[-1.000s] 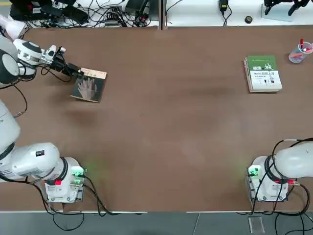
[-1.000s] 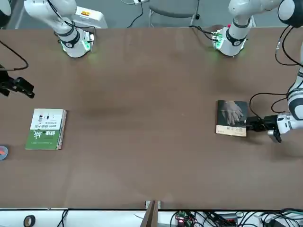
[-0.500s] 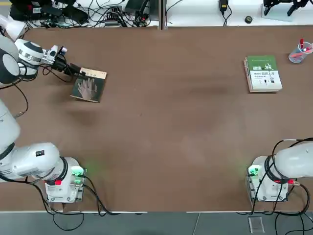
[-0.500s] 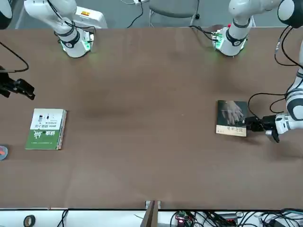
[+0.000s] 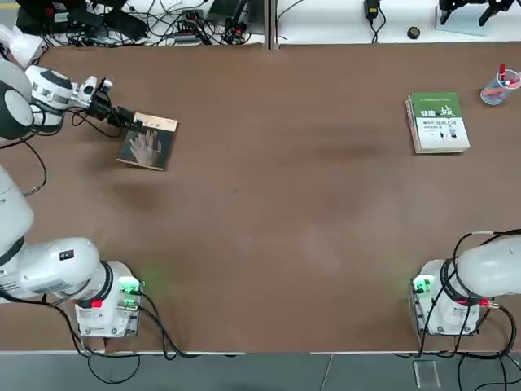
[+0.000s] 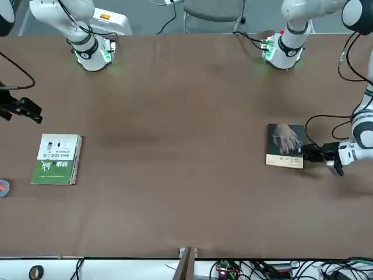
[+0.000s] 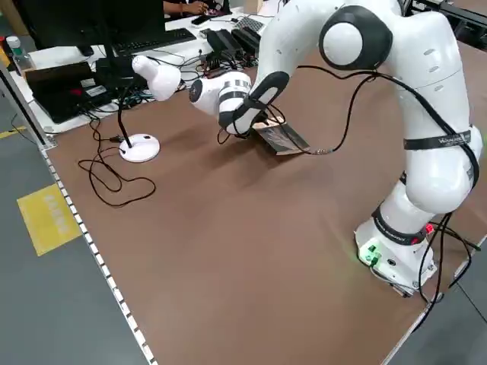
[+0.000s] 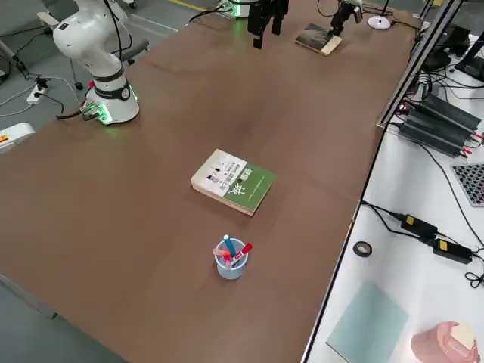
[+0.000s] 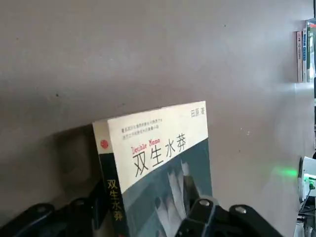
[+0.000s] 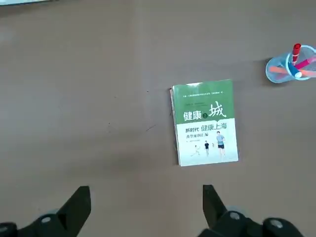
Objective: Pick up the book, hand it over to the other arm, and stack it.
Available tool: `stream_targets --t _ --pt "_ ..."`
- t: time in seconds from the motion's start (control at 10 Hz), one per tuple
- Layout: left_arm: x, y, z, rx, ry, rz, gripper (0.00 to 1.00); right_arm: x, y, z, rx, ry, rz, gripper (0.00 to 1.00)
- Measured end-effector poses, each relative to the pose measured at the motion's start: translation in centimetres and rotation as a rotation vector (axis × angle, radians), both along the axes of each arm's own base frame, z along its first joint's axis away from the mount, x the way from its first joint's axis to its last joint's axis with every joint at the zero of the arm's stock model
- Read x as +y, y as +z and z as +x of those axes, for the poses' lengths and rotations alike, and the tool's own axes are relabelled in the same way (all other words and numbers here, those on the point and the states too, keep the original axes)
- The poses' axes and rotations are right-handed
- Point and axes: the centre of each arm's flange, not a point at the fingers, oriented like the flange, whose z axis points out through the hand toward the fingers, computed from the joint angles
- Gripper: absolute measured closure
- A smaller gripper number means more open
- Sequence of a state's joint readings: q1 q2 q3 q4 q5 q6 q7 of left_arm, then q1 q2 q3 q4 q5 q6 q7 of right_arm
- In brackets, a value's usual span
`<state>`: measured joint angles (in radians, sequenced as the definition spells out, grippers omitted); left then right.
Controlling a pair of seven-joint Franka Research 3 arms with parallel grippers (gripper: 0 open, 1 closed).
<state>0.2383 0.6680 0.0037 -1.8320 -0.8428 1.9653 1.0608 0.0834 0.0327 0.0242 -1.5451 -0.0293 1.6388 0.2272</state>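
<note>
Book (image 5: 148, 141) lies far-left on your table (image 5: 277, 204), its edge pinched by the left gripper (image 5: 126, 119). Right gripper (image 10: 143, 207) hangs spread above the green-and-white book (image 5: 438, 122); beside it, a cup (image 5: 496, 88) holds pens.

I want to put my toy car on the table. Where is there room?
The whole brown middle is bare, between the small dark paperback book and the green-and-white book. The near strip between the two arm bases is bare too. It is busier around the left gripper at the dark book's edge, and by the clear pen cup.
</note>
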Motion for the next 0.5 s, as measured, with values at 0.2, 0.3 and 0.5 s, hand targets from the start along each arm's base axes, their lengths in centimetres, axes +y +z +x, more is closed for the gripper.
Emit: stream_targets --t 0.2,0.3,0.5 --pt "-0.01 -0.09 -0.03 0.001 0.0 0.0 0.43 -0.73 0.14 0.07 -0.003 -0.013 0.0 0.0" --pt "-0.01 -0.1 -0.02 0.001 0.001 -0.001 0.47 -1.01 0.13 0.1 -0.003 -0.018 0.0 0.0" --pt "-0.03 -0.12 -0.01 0.001 0.005 -0.004 0.51 -1.05 0.13 0.11 -0.002 -0.018 0.001 0.0"
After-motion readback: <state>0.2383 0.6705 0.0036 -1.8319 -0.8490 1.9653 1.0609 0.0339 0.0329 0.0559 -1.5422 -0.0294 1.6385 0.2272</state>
